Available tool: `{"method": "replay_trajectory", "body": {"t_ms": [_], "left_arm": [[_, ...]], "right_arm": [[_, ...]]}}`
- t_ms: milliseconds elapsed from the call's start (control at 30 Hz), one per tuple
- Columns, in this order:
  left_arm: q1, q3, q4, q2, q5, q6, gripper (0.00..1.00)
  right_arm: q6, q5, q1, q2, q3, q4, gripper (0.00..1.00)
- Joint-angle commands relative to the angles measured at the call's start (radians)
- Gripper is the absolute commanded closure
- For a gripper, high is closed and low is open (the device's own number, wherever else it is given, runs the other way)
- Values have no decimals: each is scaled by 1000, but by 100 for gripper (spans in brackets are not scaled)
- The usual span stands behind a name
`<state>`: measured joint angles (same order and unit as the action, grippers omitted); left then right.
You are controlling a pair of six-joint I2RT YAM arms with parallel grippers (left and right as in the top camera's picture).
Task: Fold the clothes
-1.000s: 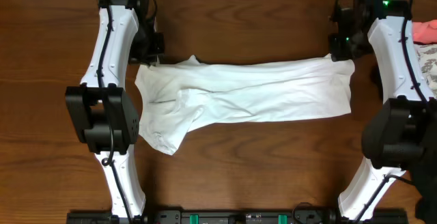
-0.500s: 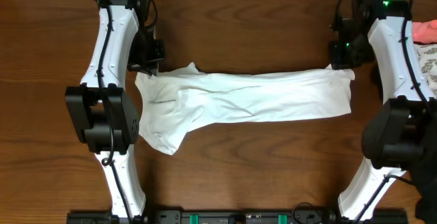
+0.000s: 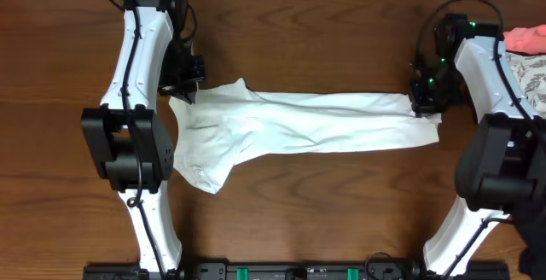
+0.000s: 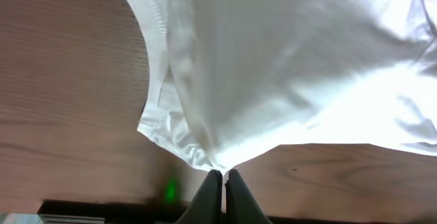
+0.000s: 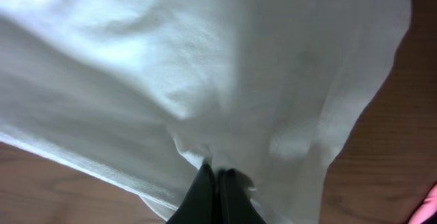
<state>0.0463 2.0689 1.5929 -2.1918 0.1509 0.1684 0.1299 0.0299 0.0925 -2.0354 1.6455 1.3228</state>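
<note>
The white T-shirt [image 3: 307, 122] is lying across the middle of the wooden table [image 3: 281, 220], drawn out into a long band between the two arms, with a looser bunched part sagging toward the near edge on the left side; its far edge is being pinched at both ends. The left hand [image 4: 223, 177] is clenched on a gathered corner of cloth, with the fabric fanning away from its tips; the right hand [image 5: 217, 175] is likewise closed tight on a fold at the shirt's other end. Judging from this, the step in hand is carrying the far edge over toward the near one; doing it well is calling for both hands travelling together at matching height and pace, holding the cloth lightly taut so the band is not sagging or twisting, and laying edge on edge before letting go; the slack bunch on the left is probably needing smoothing. No basket or bin is showing; a pink cloth [image 3: 527, 39] is lying loose at the table's right edge.
</note>
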Motion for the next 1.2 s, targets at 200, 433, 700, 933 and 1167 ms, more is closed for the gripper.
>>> {"method": "replay_trajectory", "body": {"t_ms": [200,433,700,933,1167], "left_arm": [[5,-109,-39,5,-3,25,94],[5,-117,-72,5,-2,25,94],[5,-100,-119,8,-2,25,94],[5,-82,-227,28,-1,25,89],[12,-110,-356,26,-2,-3,48]], "right_arm": [[-25,1,7,18,-89,-65,99],[-25,1,6,18,-150,-131,73],[-28,12,5,18,-144,-145,28],[-21,173,-12,18,-28,-159,30],[-21,173,-56,4,-32,-211,37]]}}
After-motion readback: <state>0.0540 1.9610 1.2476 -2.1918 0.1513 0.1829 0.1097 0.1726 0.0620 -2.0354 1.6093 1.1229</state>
